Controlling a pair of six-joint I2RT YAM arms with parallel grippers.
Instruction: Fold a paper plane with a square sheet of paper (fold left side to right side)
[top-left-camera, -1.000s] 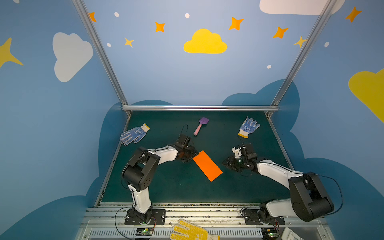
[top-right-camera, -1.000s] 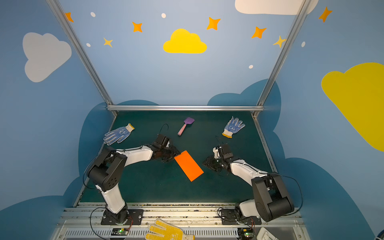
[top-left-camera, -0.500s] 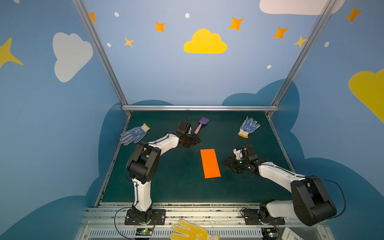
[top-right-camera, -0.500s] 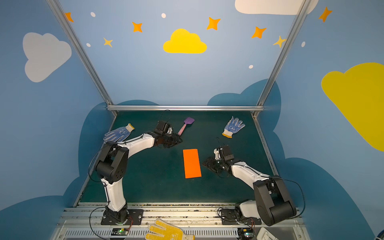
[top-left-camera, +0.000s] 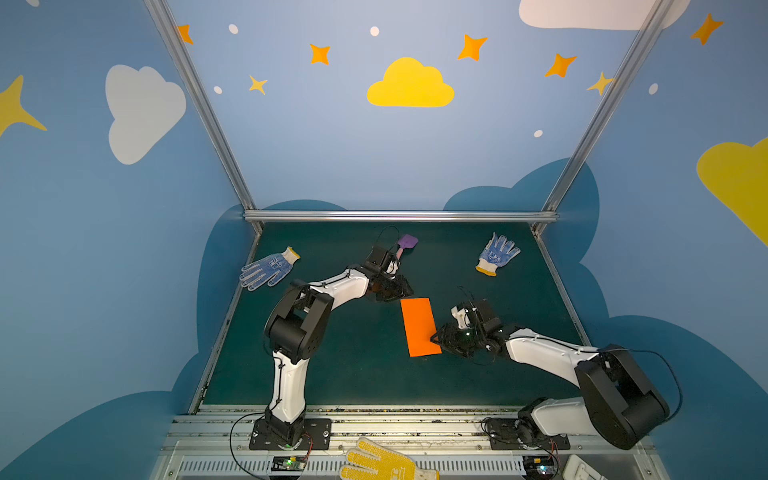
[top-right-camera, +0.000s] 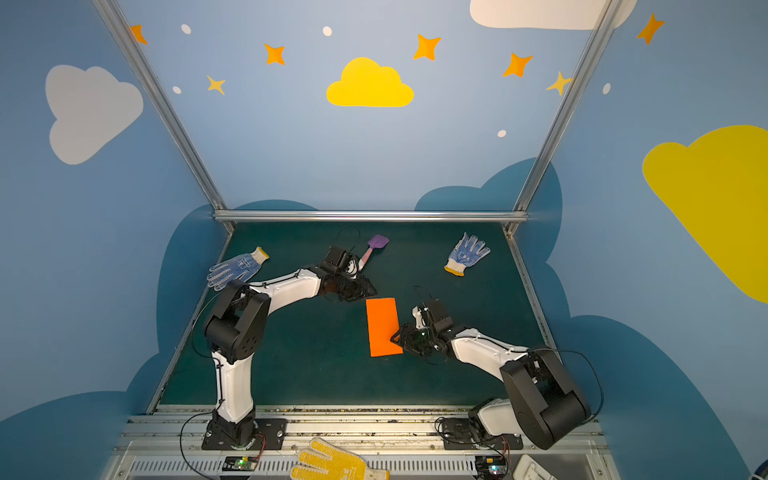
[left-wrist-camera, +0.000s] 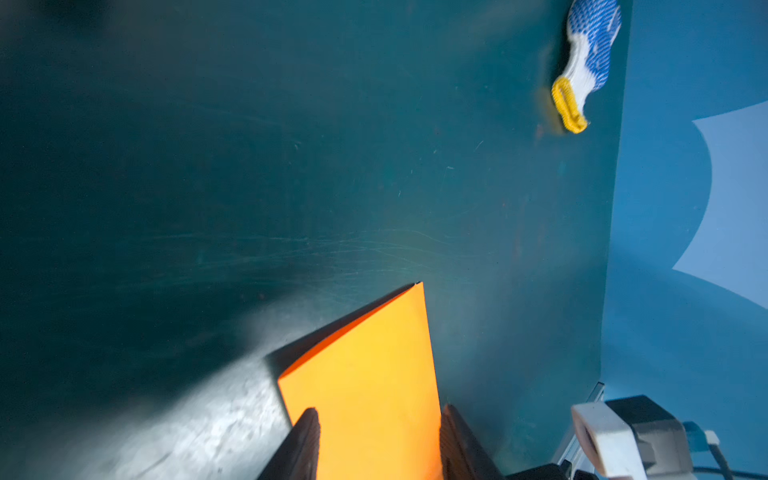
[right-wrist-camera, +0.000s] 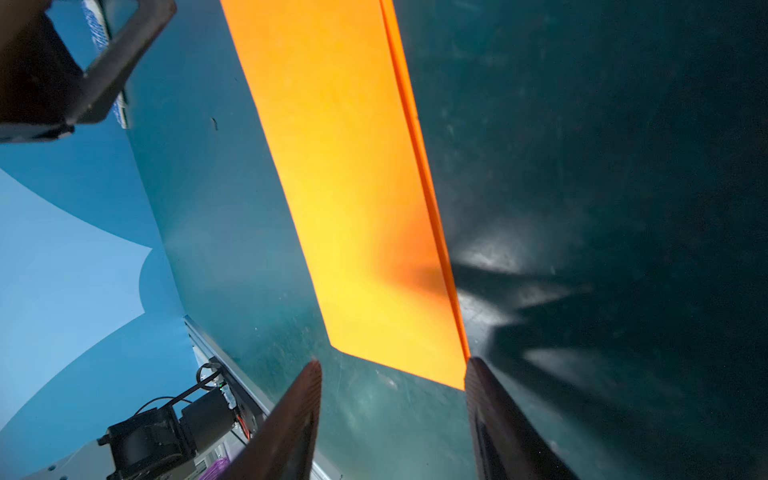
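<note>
I see the square sheet of paper (top-left-camera: 419, 326), folded to a narrow orange rectangle, lying flat mid-frame on the green mat (top-left-camera: 353, 374) in both top views. My left gripper (left-wrist-camera: 378, 411) sits at its upper left corner, jaws apart with paper showing between them; whether it touches I cannot tell. My right gripper (right-wrist-camera: 394, 362) is at the lower right edge, jaws likewise spread, one fingertip (right-wrist-camera: 478, 370) seemingly against the corner.

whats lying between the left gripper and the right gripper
The folded orange paper, flat on the green mat: left gripper at its far end, right gripper at its near right edge. Both top views show it.
</note>
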